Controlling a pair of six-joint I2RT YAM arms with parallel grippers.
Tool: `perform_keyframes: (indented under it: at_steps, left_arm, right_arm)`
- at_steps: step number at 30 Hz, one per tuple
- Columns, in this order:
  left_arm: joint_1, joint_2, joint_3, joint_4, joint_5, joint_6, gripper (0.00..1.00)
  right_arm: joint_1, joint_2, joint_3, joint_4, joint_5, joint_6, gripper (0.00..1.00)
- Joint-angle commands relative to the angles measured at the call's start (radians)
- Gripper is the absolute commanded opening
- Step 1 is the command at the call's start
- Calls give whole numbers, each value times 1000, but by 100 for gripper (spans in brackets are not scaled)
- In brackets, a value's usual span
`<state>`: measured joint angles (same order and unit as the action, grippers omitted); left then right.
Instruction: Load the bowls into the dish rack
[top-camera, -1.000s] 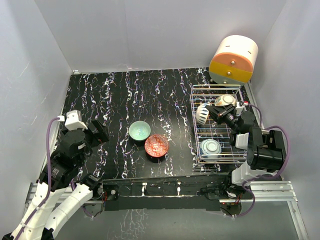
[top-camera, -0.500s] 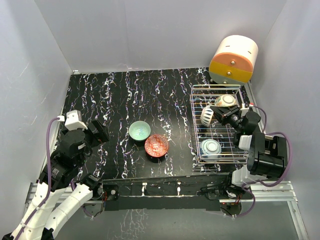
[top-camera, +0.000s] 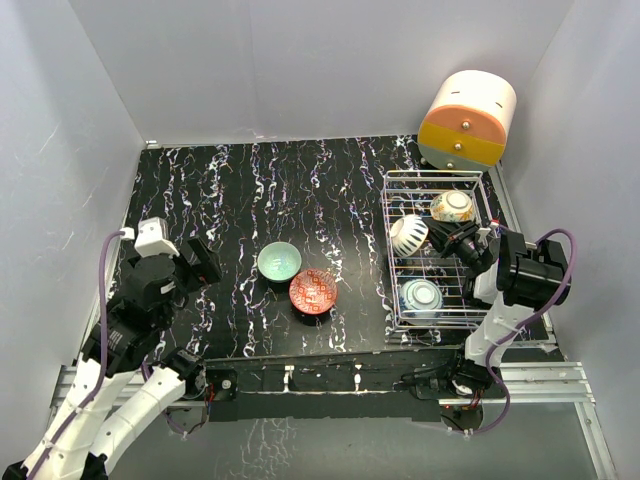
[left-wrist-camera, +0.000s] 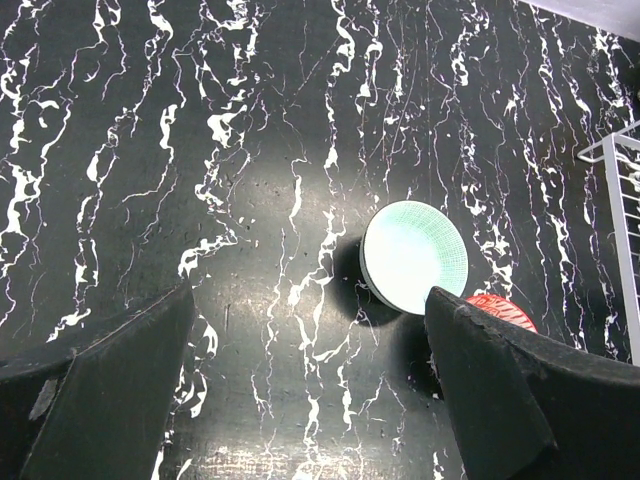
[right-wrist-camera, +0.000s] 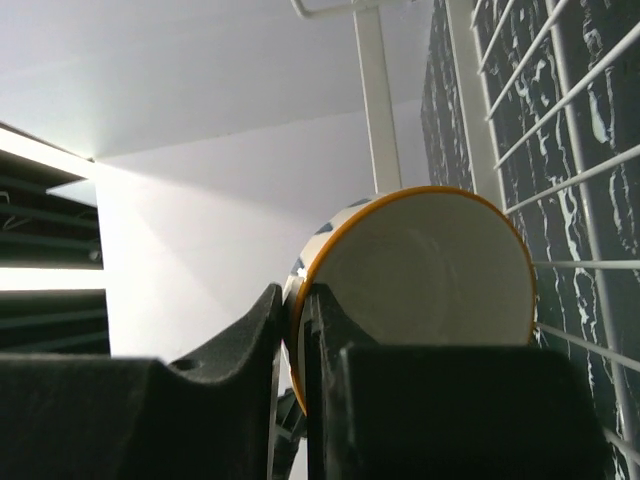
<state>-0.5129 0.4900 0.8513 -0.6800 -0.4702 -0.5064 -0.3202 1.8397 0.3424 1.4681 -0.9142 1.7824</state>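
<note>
The dish rack (top-camera: 392, 262) stands at the table's right. My right gripper (top-camera: 441, 238) reaches into it, shut on the rim of a blue-and-white patterned bowl (top-camera: 408, 235) that is tipped on its side. In the right wrist view the fingers (right-wrist-camera: 250, 345) pinch that orange-edged rim, with the bowl's white inside (right-wrist-camera: 430, 270) facing the camera. A cream bowl (top-camera: 452, 206) sits at the rack's far end and a bluish bowl (top-camera: 422, 295) at its near end. A mint green bowl (top-camera: 279, 262) and a red-orange bowl (top-camera: 313, 291) rest mid-table. My left gripper (top-camera: 200, 262) hangs open to their left.
A cream-and-orange drawer box (top-camera: 467, 118) stands behind the rack in the far right corner. Grey walls close in the table on three sides. In the left wrist view the mint bowl (left-wrist-camera: 414, 257) lies ahead, past the right finger (left-wrist-camera: 510, 390).
The right arm's elbow has swung toward the far side, turning the held patterned bowl slightly. The left gripper has edged a little to the right.
</note>
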Motion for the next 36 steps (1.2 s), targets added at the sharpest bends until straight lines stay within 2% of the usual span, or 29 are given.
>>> perform_keyframes:
  at_steps: [1,5,8,10,15,20,24,31,36]
  left_arm:
    - [-4,23,42,28,8,5,97]
    - [-4,33,43,44,15,3,97]
    - [-4,40,48,47,21,2,97]
    - [-4,39,49,45,21,3,97]
    - [-4,29,53,32,12,9,97]
    - [-4,8,40,31,10,3,97]
    - [-3,-9,30,28,12,-1,97]
    - [-4,-32,28,9,9,0,97]
    - [-3,-51,20,-2,2,-1,97]
  right_arm:
    - [7,60,-31,139,-17,29,12]
    - [9,25,-7,37,-4,0,13]
    - [9,-47,11,-144,20,-106,23]
    - [9,-131,43,-298,42,-217,27]
    - [7,-310,131,-735,131,-483,48]
    - [7,-422,255,-1077,241,-690,53]
    - [7,-433,292,-1183,273,-772,55]
    - [7,-403,269,-1219,274,-826,57]
    - [7,-425,281,-1277,329,-887,58]
